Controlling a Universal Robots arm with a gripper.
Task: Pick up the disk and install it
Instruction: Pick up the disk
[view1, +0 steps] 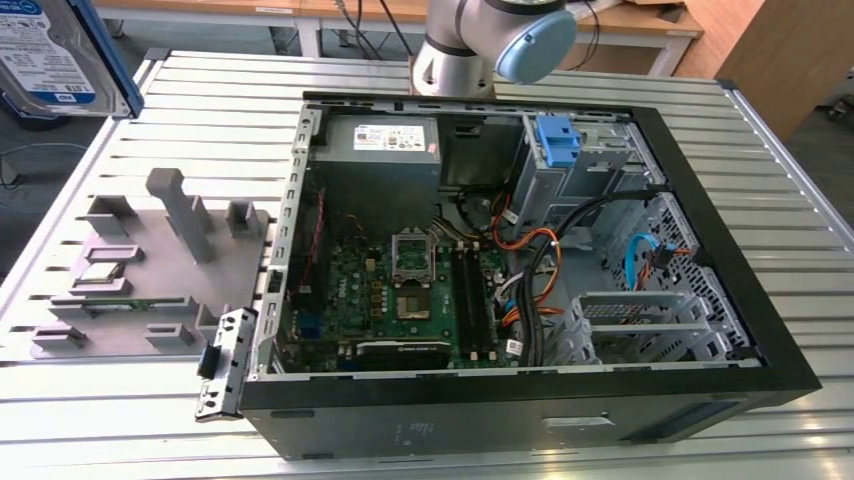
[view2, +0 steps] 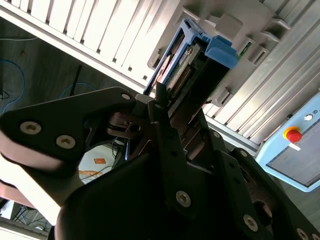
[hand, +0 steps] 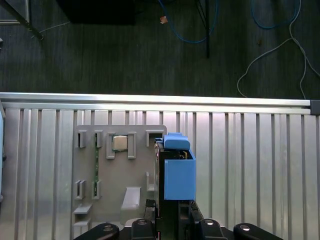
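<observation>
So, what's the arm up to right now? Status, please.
Gripper shut on the disk. Disk held above the grey parts tray, not yet in the open computer case. Cables lie loose inside the case.

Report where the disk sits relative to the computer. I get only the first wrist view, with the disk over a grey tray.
Observer: In the exterior view the disk hangs at that view's upper left, well clear of the open computer case.
Operator: Confirm the grip.
Observer: In the second wrist view the pincer is shut on the disk, and a row of connector pins shows beside the grip.
Operator: Describe the case's inside.
Observer: A blue bracket sits toward the exterior view's upper right, right of the grey power supply.
</observation>
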